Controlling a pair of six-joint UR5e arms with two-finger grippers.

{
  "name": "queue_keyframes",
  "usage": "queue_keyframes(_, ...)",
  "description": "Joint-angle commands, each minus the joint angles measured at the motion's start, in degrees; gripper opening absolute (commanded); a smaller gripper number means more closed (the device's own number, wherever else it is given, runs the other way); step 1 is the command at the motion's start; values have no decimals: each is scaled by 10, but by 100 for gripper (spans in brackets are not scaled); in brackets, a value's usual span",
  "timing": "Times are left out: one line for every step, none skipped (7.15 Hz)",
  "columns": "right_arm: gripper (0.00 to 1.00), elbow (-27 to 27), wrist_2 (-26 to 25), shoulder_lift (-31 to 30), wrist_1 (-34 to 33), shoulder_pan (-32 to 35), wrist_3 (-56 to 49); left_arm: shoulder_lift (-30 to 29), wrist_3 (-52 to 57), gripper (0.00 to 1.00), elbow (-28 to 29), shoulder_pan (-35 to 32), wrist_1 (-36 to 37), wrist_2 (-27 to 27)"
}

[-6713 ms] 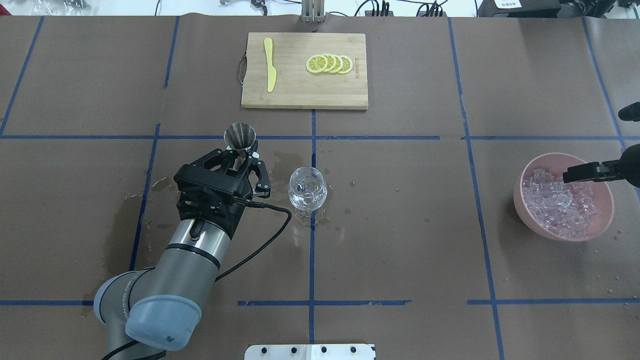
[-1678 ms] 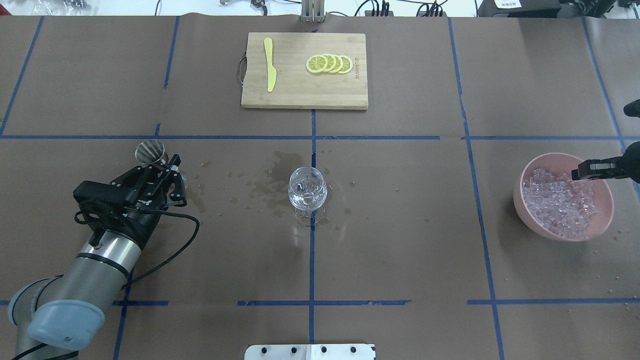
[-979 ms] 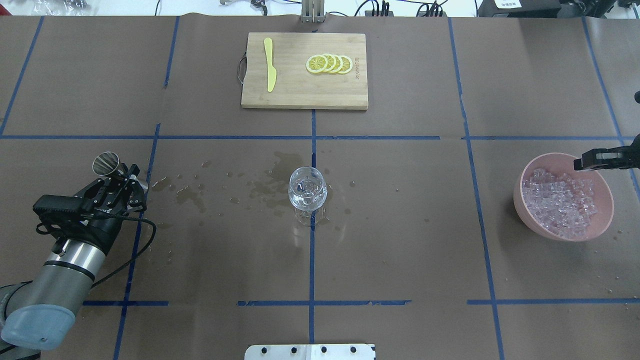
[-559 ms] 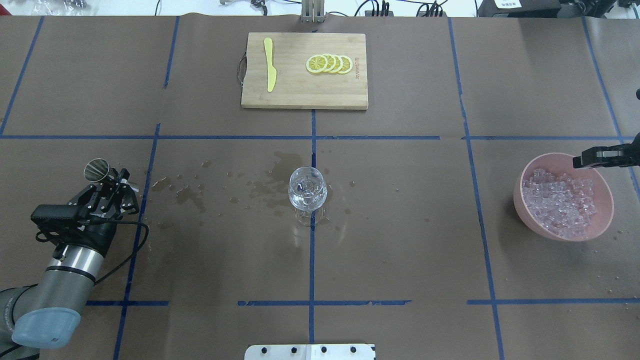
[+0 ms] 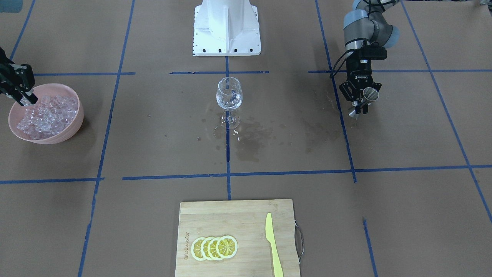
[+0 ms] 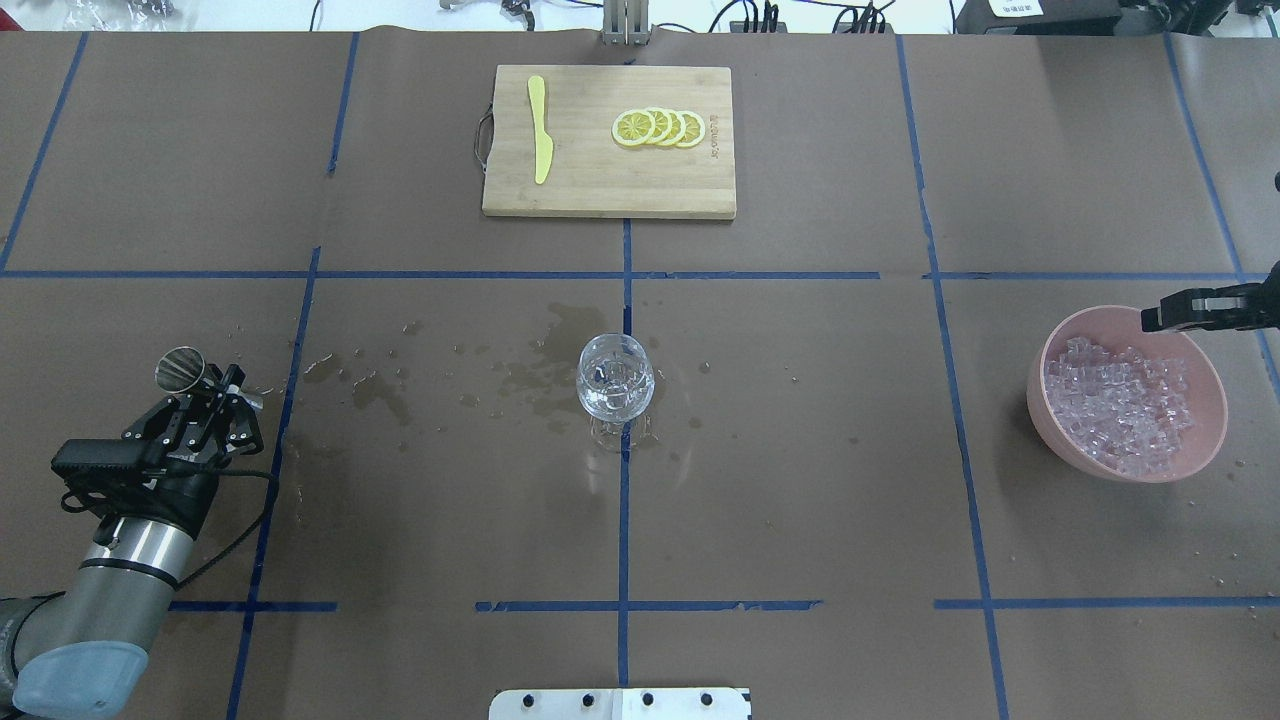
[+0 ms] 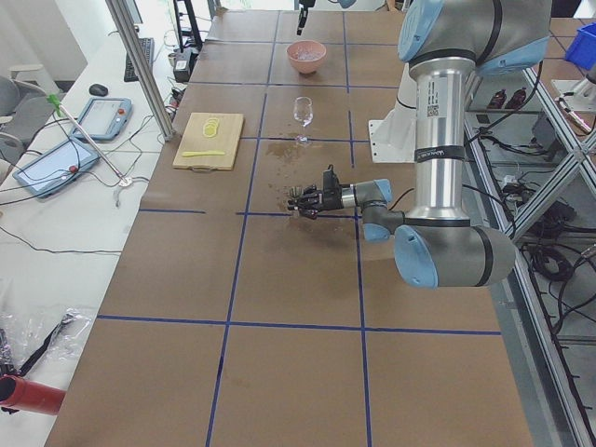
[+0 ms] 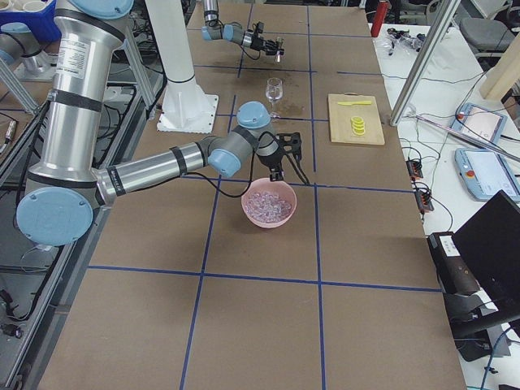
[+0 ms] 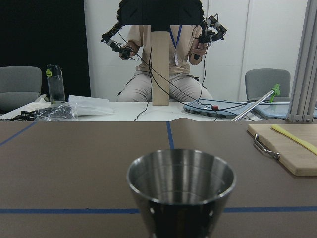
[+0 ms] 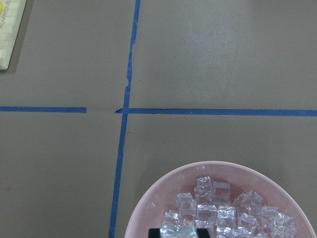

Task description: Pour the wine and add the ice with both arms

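A clear stemmed wine glass (image 6: 616, 378) (image 5: 229, 94) stands at the table's middle with a little clear wine in it. My left gripper (image 6: 222, 380) (image 5: 360, 105) is far to its left, shut on the waist of a steel jigger (image 6: 181, 368) (image 9: 181, 191), held a hand's width above the table. The pink bowl (image 6: 1034, 398) (image 5: 57, 134) holds a heap of ice cubes (image 6: 1120, 410) (image 10: 218, 213). My right gripper (image 6: 1152, 320) (image 5: 27, 100) hangs over the bowl's far rim, shut on one ice cube (image 10: 178, 231).
A wooden cutting board (image 6: 600, 190) with lemon slices (image 6: 658, 128) and a yellow knife (image 6: 540, 130) lies at the far middle. Dark wet stains (image 6: 530, 375) spread left of the glass. The white base block (image 5: 226, 27) is at the near edge.
My left arm has carried the jigger from beside the glass far to the left and lowered it. My right gripper has closed on an ice cube and risen a little.
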Motion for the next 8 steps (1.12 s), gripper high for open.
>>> queue_keyframes(0,1,-1,0,1,0,0,1,-28,0,9,19,1,21)
queue_keyframes(0,6,-1,0,1,1,0,2,-28,0,14,19,1,22)
queue_keyframes(0,12,-1,0,1,1,1,1,-36,0,22,19,1,23)
queue_keyframes(0,13,-1,0,1,1,1,1,-37,0,24,21,1,22)
queue_keyframes(0,18,-2,0,1,1,2,1,-37,1,24,22,1,23)
queue_keyframes(0,22,-2,1,1,1,3,1,-37,10,25,23,2,23)
queue_keyframes(0,25,-3,1,1,0,8,1,-37,17,26,24,2,23)
queue_keyframes(0,25,-3,3,2,0,10,1,-37,21,30,26,3,23)
